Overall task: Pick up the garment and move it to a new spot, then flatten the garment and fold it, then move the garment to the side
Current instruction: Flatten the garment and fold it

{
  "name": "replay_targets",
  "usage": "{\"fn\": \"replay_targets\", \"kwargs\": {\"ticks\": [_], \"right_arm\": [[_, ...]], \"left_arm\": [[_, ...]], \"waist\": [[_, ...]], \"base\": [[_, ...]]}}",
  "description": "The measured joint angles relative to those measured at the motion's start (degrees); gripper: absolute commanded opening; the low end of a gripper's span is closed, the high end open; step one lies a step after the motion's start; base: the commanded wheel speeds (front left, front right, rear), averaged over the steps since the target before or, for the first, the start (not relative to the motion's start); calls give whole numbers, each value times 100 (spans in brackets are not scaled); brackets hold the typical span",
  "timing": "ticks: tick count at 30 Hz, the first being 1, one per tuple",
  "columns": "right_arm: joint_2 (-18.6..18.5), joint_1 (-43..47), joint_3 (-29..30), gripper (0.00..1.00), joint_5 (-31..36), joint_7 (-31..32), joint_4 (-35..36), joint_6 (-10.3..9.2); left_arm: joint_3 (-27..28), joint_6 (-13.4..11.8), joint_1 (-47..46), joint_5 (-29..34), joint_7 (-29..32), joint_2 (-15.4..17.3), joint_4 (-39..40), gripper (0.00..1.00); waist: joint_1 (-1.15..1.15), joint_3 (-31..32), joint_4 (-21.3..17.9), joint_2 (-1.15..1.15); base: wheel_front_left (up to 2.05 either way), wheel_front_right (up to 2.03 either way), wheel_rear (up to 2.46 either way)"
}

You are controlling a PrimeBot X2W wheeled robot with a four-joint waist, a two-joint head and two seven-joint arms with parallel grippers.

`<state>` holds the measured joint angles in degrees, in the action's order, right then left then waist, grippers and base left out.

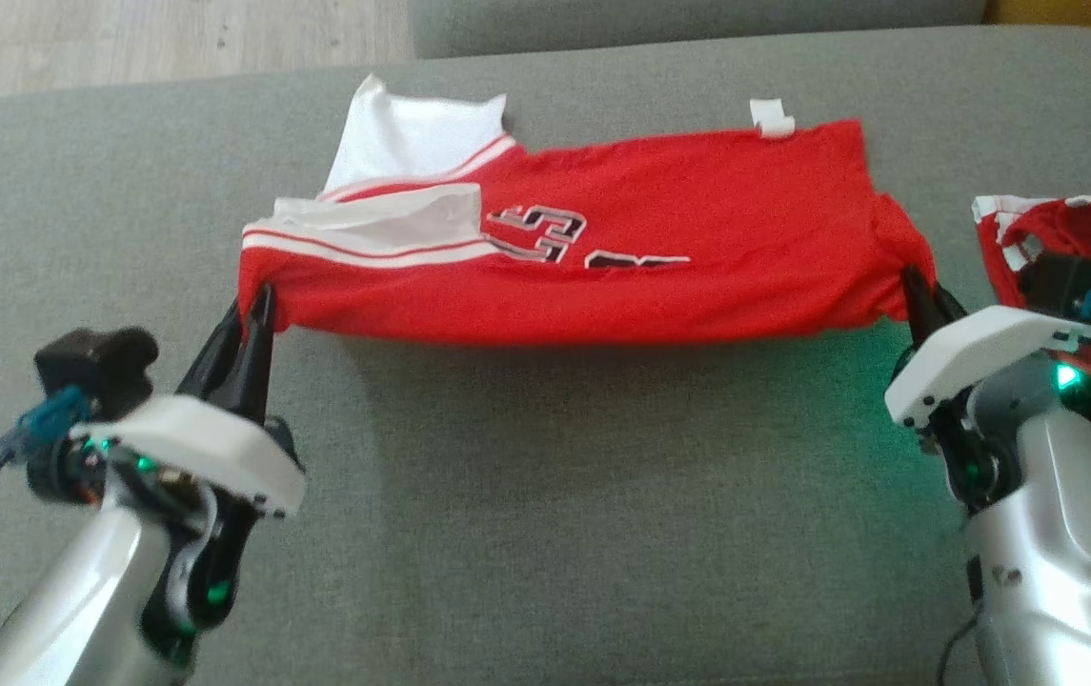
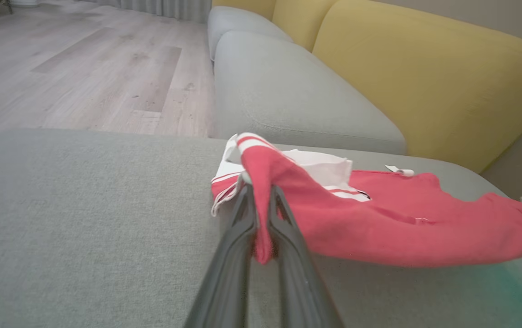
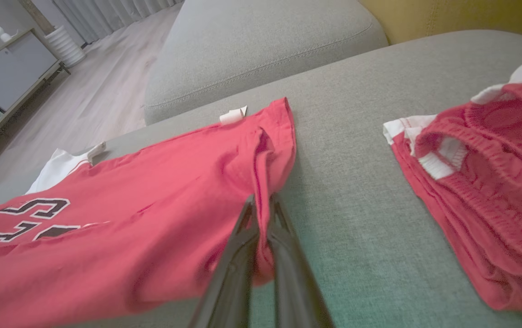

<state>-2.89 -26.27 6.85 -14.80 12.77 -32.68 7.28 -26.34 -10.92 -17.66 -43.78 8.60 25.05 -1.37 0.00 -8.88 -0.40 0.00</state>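
The garment (image 1: 659,257), a red jersey with white trim, is spread lengthwise across the far half of the grey cushion (image 1: 545,514), clear of its near edge; its near hem is raised slightly off the surface. The left gripper (image 1: 254,310) is closed on the hem's left corner; in the left wrist view red cloth is pinched between the jaws. The right gripper (image 1: 917,291) is closed on the right corner, cloth likewise clamped. A second red garment (image 1: 1088,248) lies at the cushion's right edge. Relocation is judged complete, the cloth being largely flat; the fold is judged to be beginning or partly made; completion of the fold and the move aside remain outstanding.
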Motion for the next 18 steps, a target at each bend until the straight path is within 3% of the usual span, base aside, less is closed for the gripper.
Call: {"fn": "replay_targets", "kwargs": {"ticks": [8, 13, 18], "right_arm": [[18, 1199, 80, 0, -129, 466, 836, 0], [36, 1844, 63, 0, -136, 526, 1336, 0], [37, 2329, 73, 0, -191, 538, 1670, 0]], "left_arm": [[21, -435, 1194, -48, 477, 502, 1252, 0], [15, -625, 1847, -211, 405, 466, 1290, 0], [-24, -657, 2301, -366, 129, 208, 1063, 0]], "waist": [[0, 182, -1, 0], [0, 225, -23, 0], [0, 259, -66, 0]], "base": [[0, 0, 0], [0, 0, 0], [0, 0, 0]]}}
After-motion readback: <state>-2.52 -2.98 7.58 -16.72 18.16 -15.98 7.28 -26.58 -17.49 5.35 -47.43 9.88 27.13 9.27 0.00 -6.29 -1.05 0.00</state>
